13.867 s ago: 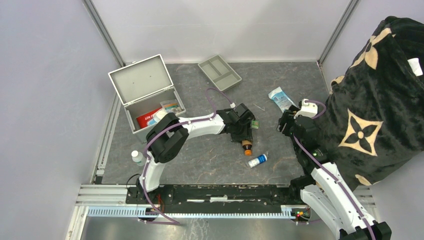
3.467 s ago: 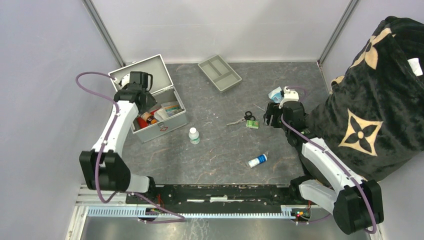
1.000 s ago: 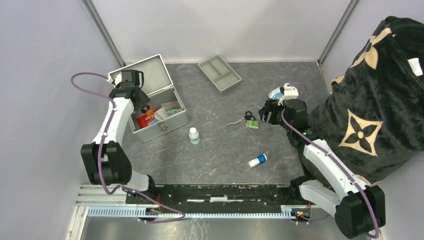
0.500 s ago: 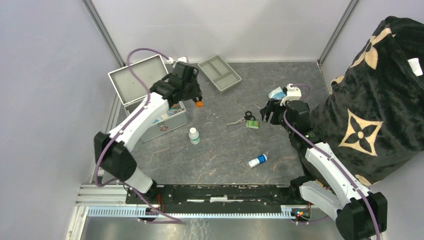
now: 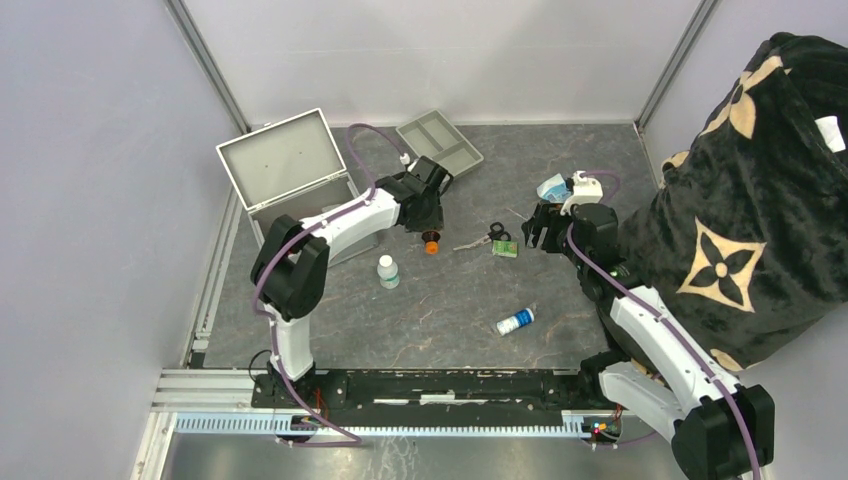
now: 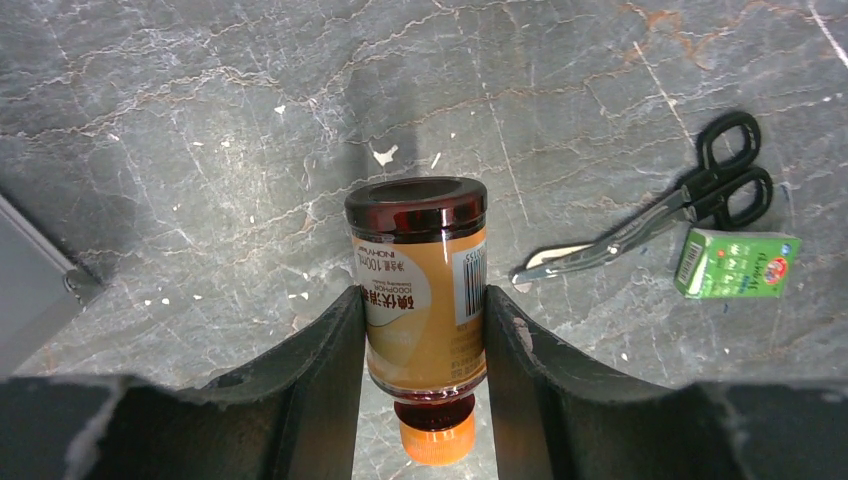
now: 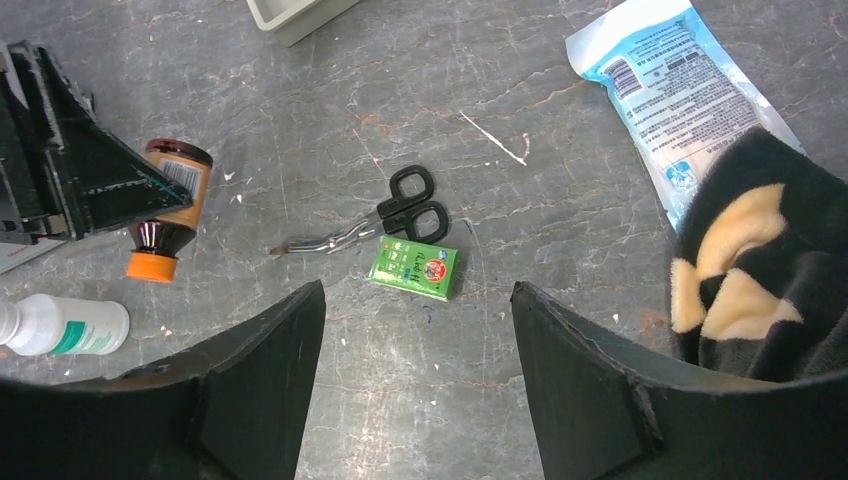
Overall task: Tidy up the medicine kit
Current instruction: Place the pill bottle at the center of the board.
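While the big black patterned blanket (image 5: 760, 200) fills the right side of the top view, the medicine kit (image 5: 283, 160) sits at the upper left with its lid thrown open, its box partly hidden behind the left arm. The grey divided tray (image 5: 438, 146) lies at top centre, apart from the kit. And there's the left gripper (image 6: 422, 305), just right of the kit, clamped on an amber bottle (image 6: 418, 270), one finger on each side, orange cap pointing to the bottom of the frame. The right gripper (image 7: 418, 300) hangs at centre right, spread wide and holding nothing. A blue-and-white packet (image 7: 680, 90) lies up beside the blanket. Between the grippers, black-handled scissors (image 5: 487, 237) lie just beside a small green box (image 5: 504, 250). A white bottle (image 5: 385, 271) stands lower left of centre, and a blue-and-white one (image 5: 516, 321) lies lower right.
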Available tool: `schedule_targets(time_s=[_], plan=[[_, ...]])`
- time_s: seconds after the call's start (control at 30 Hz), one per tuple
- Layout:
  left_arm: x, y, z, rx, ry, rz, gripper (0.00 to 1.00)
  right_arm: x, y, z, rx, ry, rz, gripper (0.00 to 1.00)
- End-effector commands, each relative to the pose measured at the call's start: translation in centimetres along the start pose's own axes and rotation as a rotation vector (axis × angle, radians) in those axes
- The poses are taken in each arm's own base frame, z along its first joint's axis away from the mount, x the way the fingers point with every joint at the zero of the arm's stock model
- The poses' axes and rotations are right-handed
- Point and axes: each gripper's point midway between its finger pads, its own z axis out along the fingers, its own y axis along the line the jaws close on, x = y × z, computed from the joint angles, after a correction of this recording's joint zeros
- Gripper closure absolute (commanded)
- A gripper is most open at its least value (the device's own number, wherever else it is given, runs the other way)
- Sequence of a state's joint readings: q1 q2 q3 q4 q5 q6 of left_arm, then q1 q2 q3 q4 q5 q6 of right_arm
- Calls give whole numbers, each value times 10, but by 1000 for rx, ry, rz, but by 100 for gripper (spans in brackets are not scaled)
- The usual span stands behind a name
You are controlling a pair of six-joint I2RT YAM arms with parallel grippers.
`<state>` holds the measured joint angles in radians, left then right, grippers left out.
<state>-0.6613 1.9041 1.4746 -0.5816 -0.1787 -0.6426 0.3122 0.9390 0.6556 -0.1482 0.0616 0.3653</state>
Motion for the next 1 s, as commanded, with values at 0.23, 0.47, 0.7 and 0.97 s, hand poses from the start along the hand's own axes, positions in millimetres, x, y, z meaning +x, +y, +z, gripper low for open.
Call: schedule_targets(time_s=[0.23, 0.47, 0.7, 0.97], plan=[[12, 6, 26, -29, 10, 44, 66, 0, -1, 7, 6, -2, -7, 25], [30, 22, 33, -78, 43, 61, 64, -2, -4, 9, 28, -4, -16, 25], [35, 31, 23, -98, 39, 58, 48, -3, -10, 12, 61, -4, -27, 24], [-6, 16, -14, -48, -73, 66, 29, -13, -34, 27, 182, 47, -225, 20]])
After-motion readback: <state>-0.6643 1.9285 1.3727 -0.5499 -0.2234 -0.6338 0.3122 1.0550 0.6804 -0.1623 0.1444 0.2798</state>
